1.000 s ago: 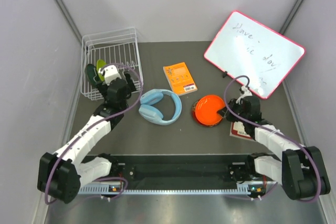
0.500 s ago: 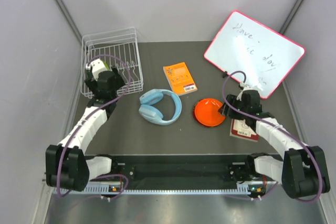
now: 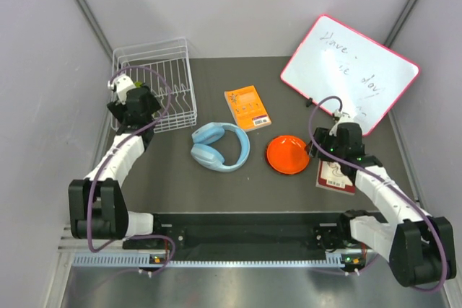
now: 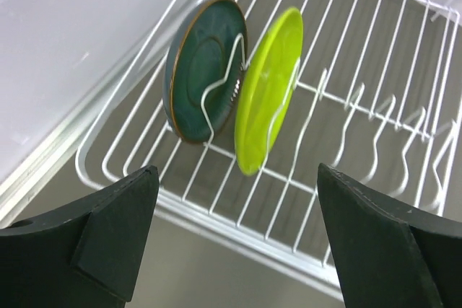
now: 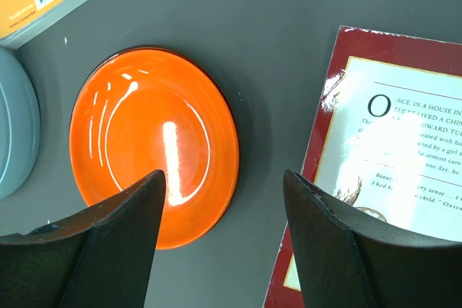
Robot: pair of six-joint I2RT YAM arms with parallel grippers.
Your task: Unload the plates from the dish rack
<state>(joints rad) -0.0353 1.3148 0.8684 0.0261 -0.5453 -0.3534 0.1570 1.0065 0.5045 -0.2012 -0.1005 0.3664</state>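
Bring the left gripper (image 4: 237,178), jaws wide apart and empty, squarely over the green plate (image 4: 268,88), one finger slipped between it and the teal plate (image 4: 198,70); both stand upright in the rack (image 3: 162,84), just ahead; the right gripper (image 5: 224,178), jaws parted, hovers over the orange plate (image 5: 151,142), flat on the table (image 5: 274,70).

**Gloss against matt, all across the table**

The orange plate (image 5: 155,146) throws back hard white glare: glazed, slick, glossy. The red book cover (image 5: 382,156) gleams too, like coated paper. The table (image 5: 274,5) is flat matt grey. The rack (image 4: 245,239) is thin white coated wire. The yellow-green plate (image 4: 267,91) looks smooth, and the teal plate (image 4: 202,70) looks duller, with a satin finish.
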